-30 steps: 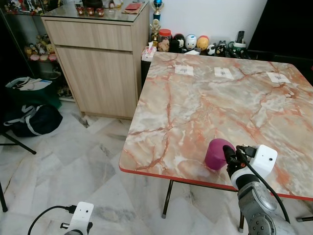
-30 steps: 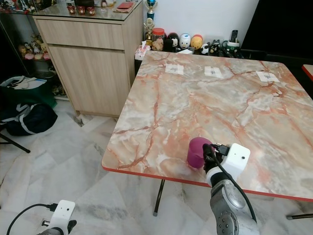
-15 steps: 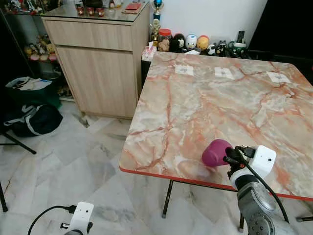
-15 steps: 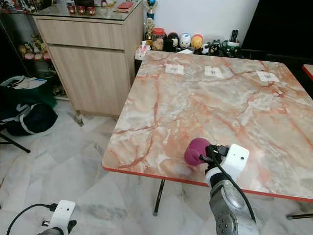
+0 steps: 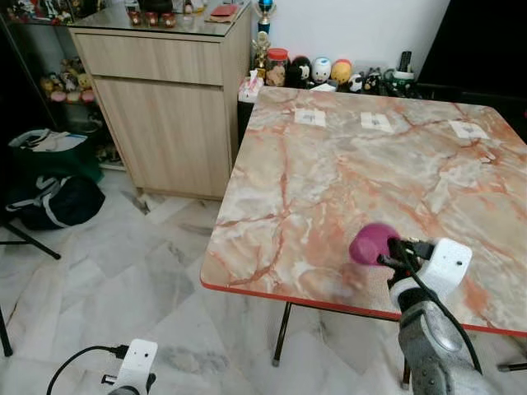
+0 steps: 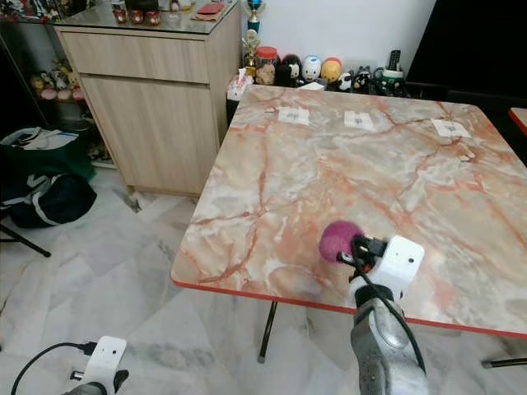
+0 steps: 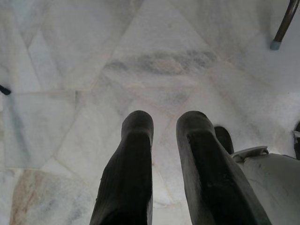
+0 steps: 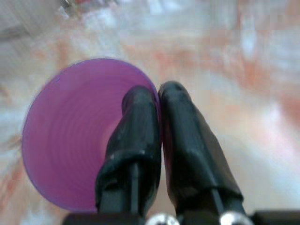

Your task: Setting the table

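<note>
A purple plastic cup [image 5: 373, 243] hangs tipped on its side just above the marble table [image 5: 362, 164], near its front edge. My right gripper [image 5: 398, 253] is shut on the cup's rim, one finger inside and one outside. The right wrist view looks into the cup's mouth [image 8: 70, 136], with the fingers [image 8: 140, 140] pinching its wall. My left gripper [image 7: 161, 129] hangs low over the marble floor with a narrow gap between its fingers and nothing in them.
Three white paper squares [image 5: 310, 118] lie along the table's far side. Behind the table stand figurines and a jar [image 5: 277, 66]. A wooden cabinet [image 5: 165, 107] is at the left, with bags [image 5: 49, 197] on the floor beside it.
The cup has been lifted off the table and tipped from upright onto its side, moving slightly up and away from the front edge with my right gripper. The left arm has not moved.
</note>
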`<state>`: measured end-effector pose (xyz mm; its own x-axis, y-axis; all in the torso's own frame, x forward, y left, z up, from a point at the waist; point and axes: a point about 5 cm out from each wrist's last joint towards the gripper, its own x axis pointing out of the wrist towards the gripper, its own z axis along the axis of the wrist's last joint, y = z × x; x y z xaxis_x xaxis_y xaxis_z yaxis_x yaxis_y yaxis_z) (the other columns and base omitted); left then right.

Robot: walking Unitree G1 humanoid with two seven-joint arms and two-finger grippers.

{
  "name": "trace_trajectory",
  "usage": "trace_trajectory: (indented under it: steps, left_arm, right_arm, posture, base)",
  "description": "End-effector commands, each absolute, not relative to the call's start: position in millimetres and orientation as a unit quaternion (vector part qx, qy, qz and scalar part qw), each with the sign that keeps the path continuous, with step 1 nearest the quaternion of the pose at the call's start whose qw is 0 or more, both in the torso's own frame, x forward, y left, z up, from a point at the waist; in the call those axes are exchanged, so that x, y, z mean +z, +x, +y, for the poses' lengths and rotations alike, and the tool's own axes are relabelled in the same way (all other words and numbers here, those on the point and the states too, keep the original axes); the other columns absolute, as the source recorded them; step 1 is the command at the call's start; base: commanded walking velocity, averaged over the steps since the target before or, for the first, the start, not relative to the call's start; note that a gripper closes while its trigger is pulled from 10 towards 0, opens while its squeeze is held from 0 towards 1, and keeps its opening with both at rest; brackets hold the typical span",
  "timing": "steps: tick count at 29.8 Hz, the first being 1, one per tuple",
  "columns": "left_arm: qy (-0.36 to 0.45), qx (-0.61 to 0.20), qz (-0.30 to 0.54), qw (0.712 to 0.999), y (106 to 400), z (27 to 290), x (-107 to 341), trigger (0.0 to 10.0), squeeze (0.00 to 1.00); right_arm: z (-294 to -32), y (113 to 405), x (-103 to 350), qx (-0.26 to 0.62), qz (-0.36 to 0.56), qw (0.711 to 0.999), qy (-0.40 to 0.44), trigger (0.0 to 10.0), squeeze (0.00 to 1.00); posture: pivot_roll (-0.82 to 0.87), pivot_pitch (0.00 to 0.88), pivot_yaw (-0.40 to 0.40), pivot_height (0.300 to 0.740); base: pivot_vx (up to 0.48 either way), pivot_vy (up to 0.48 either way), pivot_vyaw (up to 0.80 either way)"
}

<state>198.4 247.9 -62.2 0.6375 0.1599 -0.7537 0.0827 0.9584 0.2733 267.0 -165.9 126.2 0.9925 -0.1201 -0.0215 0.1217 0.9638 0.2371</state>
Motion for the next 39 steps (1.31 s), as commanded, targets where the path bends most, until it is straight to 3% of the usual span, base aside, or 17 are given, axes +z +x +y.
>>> trace_trajectory:
  steps: [1, 9, 39]
  left_arm:
    - [0.138, 0.025, 0.428, 0.893, 196, 248, -64, 10.0, 0.00]
    - [0.143, 0.023, 0.428, 0.892, 196, 247, -64, 10.0, 0.00]
    - [0.146, 0.019, 0.428, 0.892, 196, 247, -64, 10.0, 0.00]
  right_arm:
    - [-159, 269, 142, -0.043, -0.042, 0.993, 0.104, 10.0, 0.00]
    - [-150, 270, 161, -0.029, -0.113, 0.992, 0.055, 10.0, 0.00]
    - [-160, 272, 153, -0.059, -0.125, 0.989, 0.049, 10.0, 0.00]
  posture:
    - [0.15, 0.007, -0.072, 0.740]
    - [0.15, 0.008, -0.074, 0.740]
    - [0.15, 0.012, -0.072, 0.740]
  base:
    - [0.000, 0.000, 0.00]
    - [0.000, 0.000, 0.00]
    - [0.000, -0.480, 0.00]
